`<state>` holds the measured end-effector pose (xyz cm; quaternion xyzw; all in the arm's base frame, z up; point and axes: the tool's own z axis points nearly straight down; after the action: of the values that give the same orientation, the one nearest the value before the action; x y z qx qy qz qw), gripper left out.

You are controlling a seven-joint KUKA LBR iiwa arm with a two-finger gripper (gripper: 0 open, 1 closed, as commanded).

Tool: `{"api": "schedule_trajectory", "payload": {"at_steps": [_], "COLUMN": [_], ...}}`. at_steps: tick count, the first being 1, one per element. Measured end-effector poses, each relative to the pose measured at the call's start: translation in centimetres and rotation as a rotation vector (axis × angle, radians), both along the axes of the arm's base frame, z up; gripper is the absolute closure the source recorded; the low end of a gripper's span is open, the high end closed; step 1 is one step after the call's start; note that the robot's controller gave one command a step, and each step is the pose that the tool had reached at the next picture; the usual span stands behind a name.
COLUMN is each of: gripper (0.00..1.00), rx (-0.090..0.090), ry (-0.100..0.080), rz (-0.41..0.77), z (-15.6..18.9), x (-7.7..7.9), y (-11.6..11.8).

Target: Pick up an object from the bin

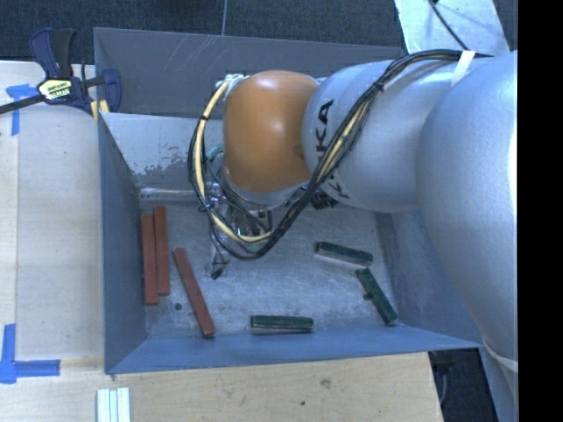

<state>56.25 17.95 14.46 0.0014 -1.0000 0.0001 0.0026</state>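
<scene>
The arm (413,139) reaches in from the right, its orange cover (264,130) and looped cables (251,231) hanging over the far middle of the bin (121,253). The gripper (216,266) sits low beneath the cover, above bare floor. Whether it is wide or narrow cannot be told, and nothing can be seen in it.

The closest piece is the slanted red-brown stick (193,293), just to the left, running toward the near wall. A good pick would likely centre on the stick's middle and close across its narrow width, turning the wrist to match the slant.

A pair of red-brown sticks (156,255) lies side by side against the left wall, so room there is tight and the sloped wall could catch the tool. Three green bars, one near the front edge (281,323) and two on the right (344,253) (376,295), lie well apart, with open floor between them and the gripper.
</scene>
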Motion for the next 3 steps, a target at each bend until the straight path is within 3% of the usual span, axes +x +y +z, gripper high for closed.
{"api": "schedule_trajectory", "payload": {"at_steps": [1,2,3], "gripper": [0.0,0.0,0.0], "rx": [-0.001,0.0,-0.001], "ry": [-0.004,-0.015,-0.003], "rz": [0.323,0.329,0.311], "z": [-7.6,4.6,1.4], "x": [-0.7,6.6,2.3], "y": [-11.8,-13.8,-20.1]}}
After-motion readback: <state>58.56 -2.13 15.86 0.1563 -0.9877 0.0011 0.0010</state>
